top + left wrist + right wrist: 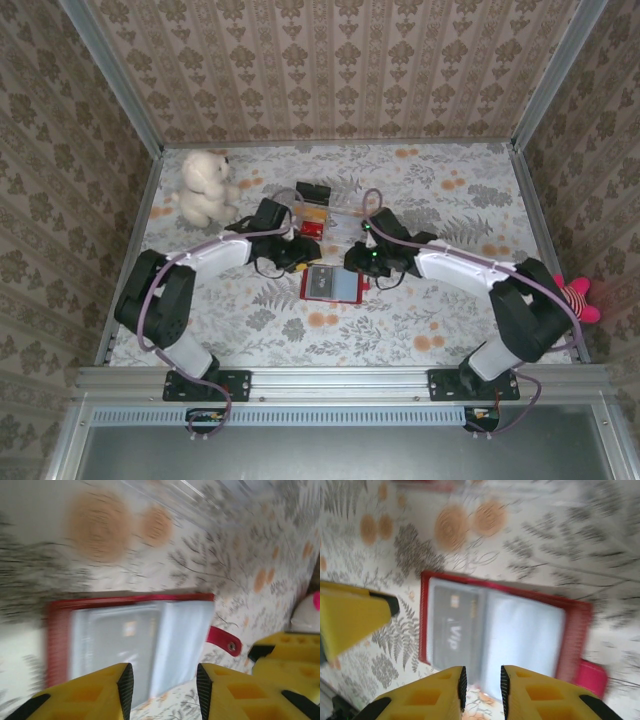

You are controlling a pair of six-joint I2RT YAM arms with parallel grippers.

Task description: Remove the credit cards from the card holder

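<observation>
The red card holder (335,285) lies open on the flowered table between both arms. In the right wrist view the holder (577,630) shows its clear sleeves, and a dark grey credit card (452,630) with pale lettering sits in the left one. In the left wrist view the holder (57,640) shows pale sleeves and its red side tab (224,640). My left gripper (165,685) hovers open over the holder's far left corner, holding nothing. My right gripper (481,690) is open by a narrow gap above the sleeves' middle fold. Seen from above, the left gripper (300,257) and right gripper (358,263) flank the holder's far corners.
A white teddy bear (205,187) sits at the back left. A clear tray (345,208) with red-and-yellow packets (313,220) and a black block (313,190) stands just behind the grippers. A pink striped toy (580,298) lies against the right wall.
</observation>
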